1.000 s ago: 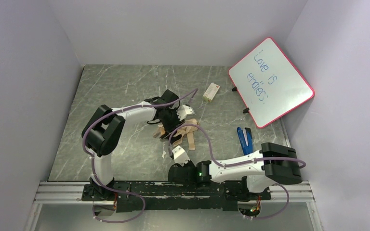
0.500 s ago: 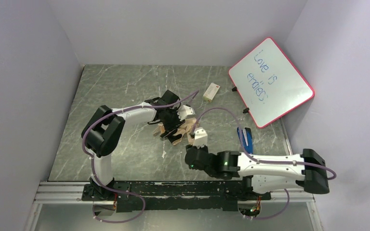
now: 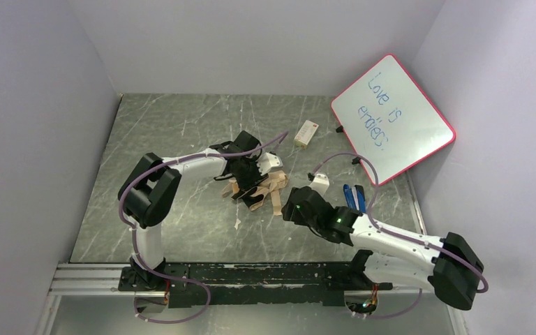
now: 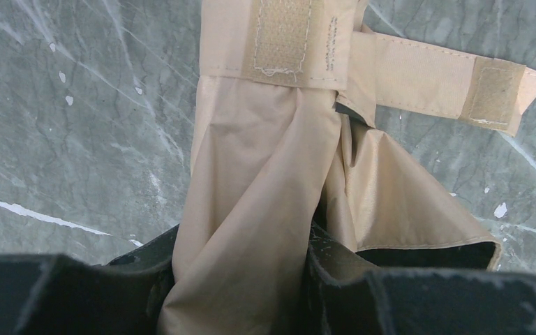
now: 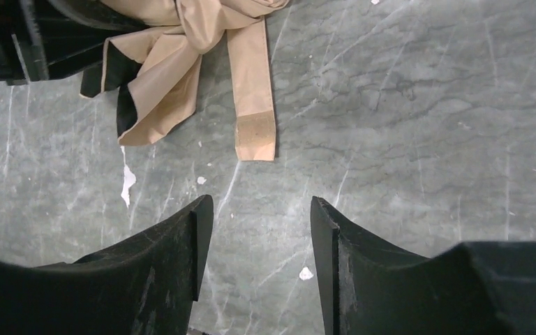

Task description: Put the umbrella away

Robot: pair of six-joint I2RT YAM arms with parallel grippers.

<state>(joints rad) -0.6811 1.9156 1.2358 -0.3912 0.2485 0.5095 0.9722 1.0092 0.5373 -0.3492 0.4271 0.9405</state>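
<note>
- The umbrella (image 3: pixel 257 187) lies collapsed but not yet bound near the middle of the worktop (image 3: pixel 181 125), a loose bunch of tan fabric with black lining showing at its edges.
- On its left side, the left fingers (image 4: pixel 391 293) are closed on a gathered fold of the tan fabric. The left wrist view shows the cloth squeezed between them and running up to a band with a sewn fastening patch.
- The strap (image 5: pixel 255 91) trails free from the bundle and lies flat on the worktop. Its patch end is unattached and points towards the right arm.
- The right fingers (image 5: pixel 160 258) are spread wide and hold nothing. They hang over bare worktop just short of the strap's free end, and the bundle lies beyond that.
- Further right, a small blue object (image 3: pixel 354 197) lies close to the right arm. A pink-framed whiteboard (image 3: pixel 393 118) leans in the far right corner, and both are apart from the umbrella.
- Judged from this, the step in hand is binding the folded canopy: one side pins the fabric while the other goes for the strap.
- The next move calls for the right fingers to go forward and down and pinch the strap near its patch end.
- They would then carry it round the bundle and press it onto the patch on the band.
- The strap lies flat, so the pinch has to get under its edge.
- The left hold should stay firm so the bundle does not roll or spread as the strap is pulled.
</note>
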